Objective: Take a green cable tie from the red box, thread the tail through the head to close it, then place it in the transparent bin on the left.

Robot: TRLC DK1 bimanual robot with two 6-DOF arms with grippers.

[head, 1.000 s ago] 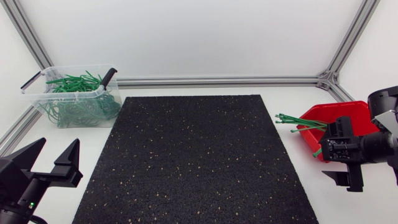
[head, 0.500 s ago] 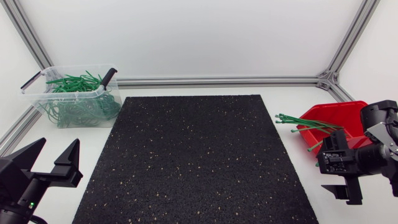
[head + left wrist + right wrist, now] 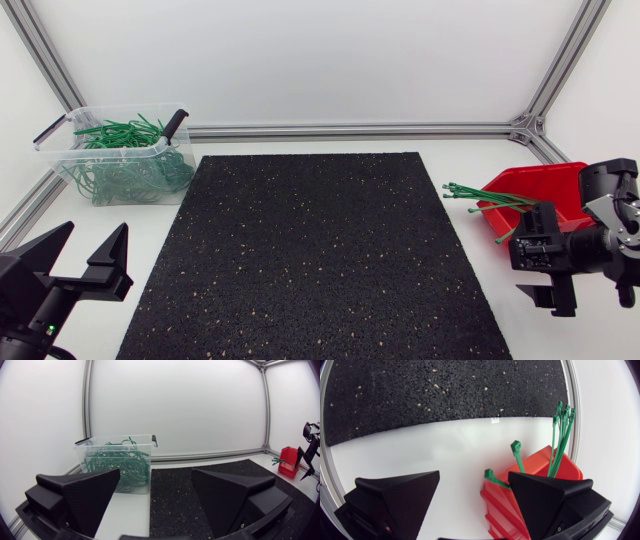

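Half a box, and ties you can't count

In the right wrist view, one broad finger [image 3: 555, 505] of the right gripper [image 3: 474, 477] covers most of the red box [image 3: 535, 466], so its inside and the lower lengths of the green cable ties [image 3: 561, 435] sit out of sight behind it. In the head view, that same arm blocks the box's near end and runs off the side edge. In the left wrist view, the box is too small and far off to make out single ties. The ties inside the transparent bin [image 3: 120, 150] are too tangled to count.
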